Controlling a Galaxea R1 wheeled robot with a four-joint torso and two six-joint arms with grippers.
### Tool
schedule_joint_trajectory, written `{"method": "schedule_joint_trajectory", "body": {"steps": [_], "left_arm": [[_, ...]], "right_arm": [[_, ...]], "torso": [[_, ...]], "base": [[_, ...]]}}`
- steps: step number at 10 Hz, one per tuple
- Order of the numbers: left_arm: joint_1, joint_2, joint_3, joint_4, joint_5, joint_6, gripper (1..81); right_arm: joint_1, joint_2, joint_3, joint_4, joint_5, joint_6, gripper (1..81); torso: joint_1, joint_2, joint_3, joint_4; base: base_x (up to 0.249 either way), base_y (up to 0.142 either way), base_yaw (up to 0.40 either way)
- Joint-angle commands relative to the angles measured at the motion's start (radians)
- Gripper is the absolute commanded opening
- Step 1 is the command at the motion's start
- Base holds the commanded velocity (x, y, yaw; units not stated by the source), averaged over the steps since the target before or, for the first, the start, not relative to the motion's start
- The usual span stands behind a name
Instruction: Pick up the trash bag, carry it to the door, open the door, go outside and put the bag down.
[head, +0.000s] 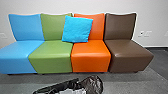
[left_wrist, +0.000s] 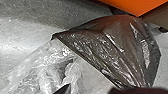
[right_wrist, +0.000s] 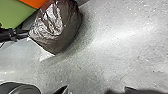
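In the head view my left gripper (head: 75, 81) reaches in low from the left, beside the dark trash bag (head: 93, 84). Crumpled clear plastic (head: 72, 91) lies below it. The left wrist view has the bag's shiny dark part (left_wrist: 120, 47) close up, the clear plastic (left_wrist: 42, 70) beside it, and my left gripper (left_wrist: 91, 89) open over them. Across the right wrist view, the left gripper's dark end meets the bag (right_wrist: 58, 27) at its gathered side. My right gripper (right_wrist: 95, 90) is open and apart from the bag, above the floor.
Behind the bag stands a row of joined seats: blue (head: 17, 56), green (head: 51, 56), orange (head: 90, 56) and brown (head: 131, 56). A bright blue cushion (head: 77, 29) leans on the backrests. A pale wall (head: 75, 6) rises behind them.
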Motion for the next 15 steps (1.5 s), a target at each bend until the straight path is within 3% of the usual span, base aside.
{"method": "schedule_joint_trajectory", "body": {"steps": [1, 3, 6, 7, 10, 15], "left_arm": [[-0.148, 0.018, -0.005, -0.009, 0.046, 0.001, 81.1], [-0.185, 0.016, -0.005, -0.009, 0.049, 0.001, 81.1], [-0.189, 0.016, -0.007, -0.009, 0.069, 0.001, 81.1], [-0.183, 0.015, -0.007, -0.009, 0.069, 0.002, 81.1], [-0.151, 0.011, -0.007, -0.014, 0.049, 0.002, 81.1], [-0.11, 0.011, -0.01, 0.0, -0.013, 0.013, 81.1]], "right_arm": [[0.088, -0.067, 0.025, 0.024, -0.05, -0.001, 81.1], [0.088, -0.065, 0.03, 0.022, -0.05, -0.002, 81.1], [0.084, -0.064, 0.028, 0.022, -0.05, -0.002, 81.1], [0.085, -0.059, 0.027, 0.022, -0.05, -0.001, 81.1], [0.087, -0.052, 0.027, 0.024, -0.05, -0.001, 81.1], [0.084, -0.052, 0.024, 0.024, -0.05, -0.001, 81.1]], "torso": [[0.063, -0.071, -0.093, 0.0], [0.101, -0.071, -0.157, 0.0], [0.101, -0.071, -0.254, 0.0], [0.084, -0.05, -0.205, 0.0], [0.093, -0.058, -0.237, 0.0], [0.094, -0.058, -0.237, 0.0]], "base": [[0.0, 0.0, 0.0], [0.0, 0.0, 0.0], [0.0, 0.0, 0.0], [0.0, 0.0, 0.0], [0.0, 0.0, 0.0], [0.0, 0.0, 0.0]]}}
